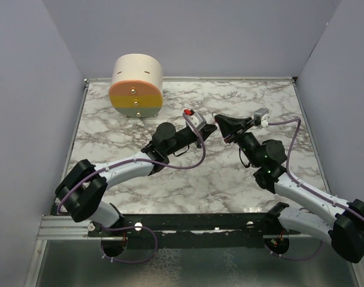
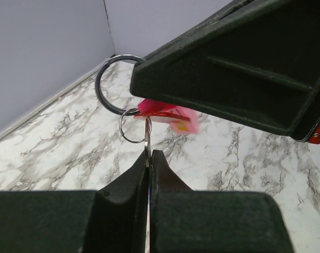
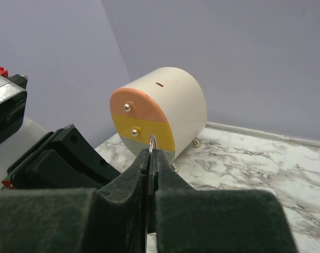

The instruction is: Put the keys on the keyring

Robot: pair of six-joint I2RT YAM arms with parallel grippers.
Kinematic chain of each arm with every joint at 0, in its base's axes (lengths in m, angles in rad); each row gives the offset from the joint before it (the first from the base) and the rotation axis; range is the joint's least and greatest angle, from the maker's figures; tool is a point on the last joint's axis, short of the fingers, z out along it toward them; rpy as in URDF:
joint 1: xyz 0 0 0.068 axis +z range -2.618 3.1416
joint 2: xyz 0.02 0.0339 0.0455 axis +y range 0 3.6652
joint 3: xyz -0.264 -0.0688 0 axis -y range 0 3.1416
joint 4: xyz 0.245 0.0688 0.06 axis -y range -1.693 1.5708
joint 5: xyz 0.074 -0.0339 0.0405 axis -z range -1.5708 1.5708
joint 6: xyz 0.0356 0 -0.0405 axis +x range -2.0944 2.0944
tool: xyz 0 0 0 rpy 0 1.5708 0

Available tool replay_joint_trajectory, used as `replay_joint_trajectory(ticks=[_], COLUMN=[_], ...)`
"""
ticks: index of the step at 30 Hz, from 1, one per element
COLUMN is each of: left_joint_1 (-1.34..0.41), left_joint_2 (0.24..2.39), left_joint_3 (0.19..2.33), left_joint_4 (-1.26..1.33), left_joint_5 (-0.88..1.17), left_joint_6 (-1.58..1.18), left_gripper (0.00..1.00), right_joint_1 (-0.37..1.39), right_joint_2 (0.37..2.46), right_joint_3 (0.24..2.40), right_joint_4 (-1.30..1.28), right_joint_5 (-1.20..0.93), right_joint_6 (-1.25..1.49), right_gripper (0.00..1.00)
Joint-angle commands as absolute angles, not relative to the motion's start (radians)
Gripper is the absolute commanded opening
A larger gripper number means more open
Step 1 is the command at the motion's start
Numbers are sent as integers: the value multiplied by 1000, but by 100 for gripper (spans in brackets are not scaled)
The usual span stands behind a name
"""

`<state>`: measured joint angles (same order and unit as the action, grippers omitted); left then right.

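The right claw [image 3: 151, 153] is clenched on the dark metal keyring [image 2: 97, 84], right of the cream cylinder [image 1: 137, 84]. The left claw [image 2: 148, 157] is clenched on a thin metal key [image 2: 120, 126]; the tiny red flat key [image 2: 160, 110] touches it.

Soft, even light fills the room, with only faint shadows on the marble table [image 1: 230, 185]. Up close, the pink strip [image 2: 186, 124] blurs, and the big ring [image 2: 97, 85] catches a glint.

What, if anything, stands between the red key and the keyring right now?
Nothing visible does. The red key, touching the metal key pinched by the left gripper, lies right beside the keyring, which the right gripper holds.
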<state>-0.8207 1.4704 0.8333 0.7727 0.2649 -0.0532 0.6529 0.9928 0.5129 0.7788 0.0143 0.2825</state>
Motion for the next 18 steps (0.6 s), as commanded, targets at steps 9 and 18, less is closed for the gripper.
replay_joint_trajectory(ticks=[9, 18], left_joint_1=[-858, -859], left_joint_2=[1422, 1388], left_joint_3=[826, 778], left_joint_4=[801, 774], left_joint_5=[311, 171], left_joint_6=[-93, -89], left_gripper=[0, 49], right_joint_1=[657, 657], right_joint_2=[1080, 1041], right_joint_3=[547, 531], right_joint_4=[899, 901], right_joint_5=[56, 62], right_joint_6=[204, 170], right_gripper=[1, 1])
